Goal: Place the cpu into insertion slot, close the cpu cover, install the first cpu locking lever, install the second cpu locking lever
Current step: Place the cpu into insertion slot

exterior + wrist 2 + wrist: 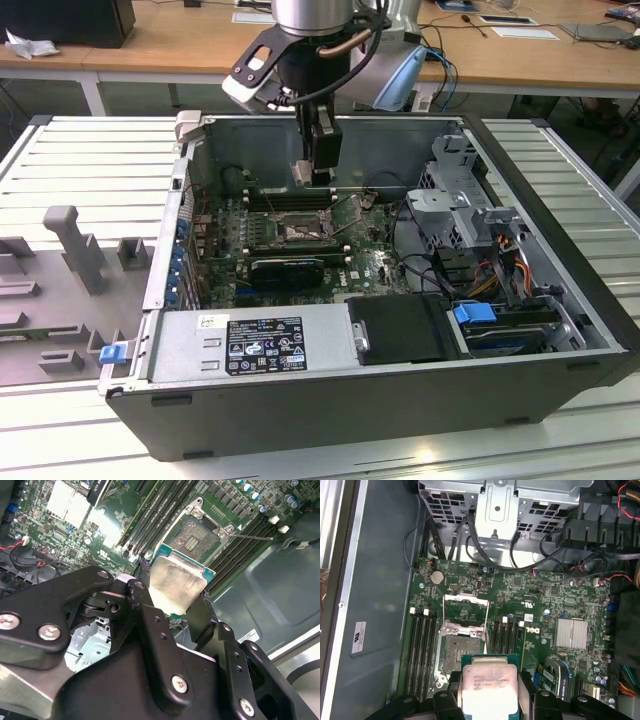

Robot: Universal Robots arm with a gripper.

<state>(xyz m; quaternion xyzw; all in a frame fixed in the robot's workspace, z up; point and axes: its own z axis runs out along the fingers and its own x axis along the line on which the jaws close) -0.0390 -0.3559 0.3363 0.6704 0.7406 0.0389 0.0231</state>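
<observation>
My gripper (312, 170) hangs inside the open computer case, shut on the cpu (303, 173), a small square chip with a pale silver face. In both wrist views the cpu (177, 582) (487, 687) sits clamped between the two black fingers (142, 595), held above the board and apart from it. The insertion slot (459, 652) (194, 535) (300, 232) lies uncovered on the green board, a short way from the chip. The cpu cover (464, 629), a thin silver frame, stands swung open at the socket's edge. A thin lever rod (255, 537) sticks out beside the socket.
Long black memory slots (419, 647) flank the socket on both sides. A silver heatsink (574, 632) and loose cables (555, 545) lie further along the board. A drive cage (450, 190) and a power supply (255, 340) crowd the case. Grey fixtures (75, 245) stand outside it.
</observation>
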